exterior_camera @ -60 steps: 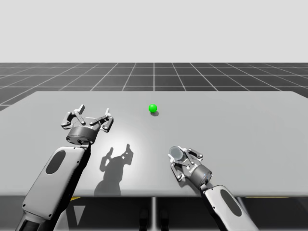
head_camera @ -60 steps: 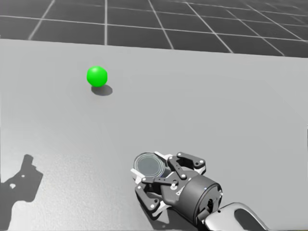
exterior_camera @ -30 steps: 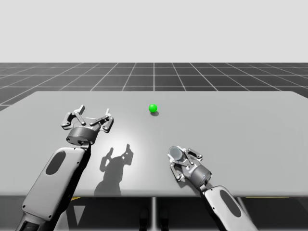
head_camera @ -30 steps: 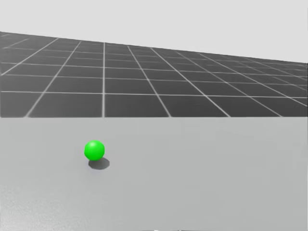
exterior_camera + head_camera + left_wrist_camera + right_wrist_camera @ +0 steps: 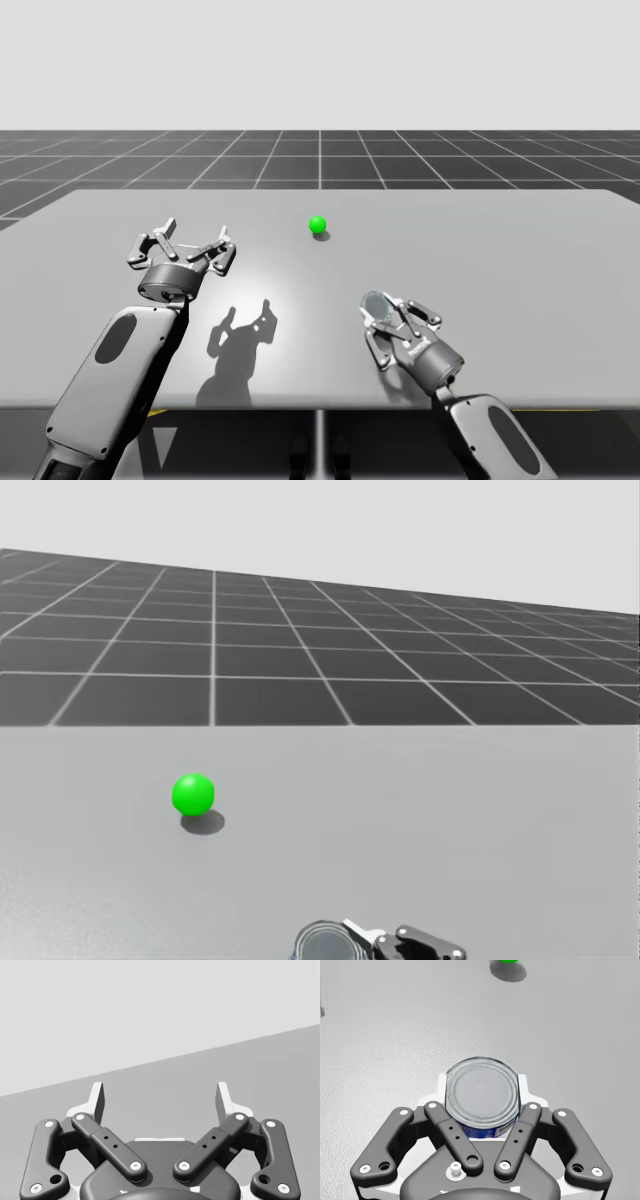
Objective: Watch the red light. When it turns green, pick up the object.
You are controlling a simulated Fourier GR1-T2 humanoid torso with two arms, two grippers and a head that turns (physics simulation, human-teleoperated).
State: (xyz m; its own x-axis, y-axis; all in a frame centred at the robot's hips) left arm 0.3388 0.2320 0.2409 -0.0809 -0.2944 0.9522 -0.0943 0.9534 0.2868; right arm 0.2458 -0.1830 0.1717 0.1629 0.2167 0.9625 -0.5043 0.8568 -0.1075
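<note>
We are clasping the blue can (image 5: 481,1105) in our right end effector (image 5: 482,1085); our left end effector (image 5: 160,1096) is gaping wide.

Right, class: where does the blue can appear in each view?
High view: blue can in my right claw, lower right of centre.
Head view: bottom edge, middle.
Right wrist view: between the claw's fingers, at.
Shared landmark: the green light, beyond the can.

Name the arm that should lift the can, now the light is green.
Right. The right gripper is shut on the can from both sides; the left gripper hangs open, well apart from it. The light shows green.
</note>
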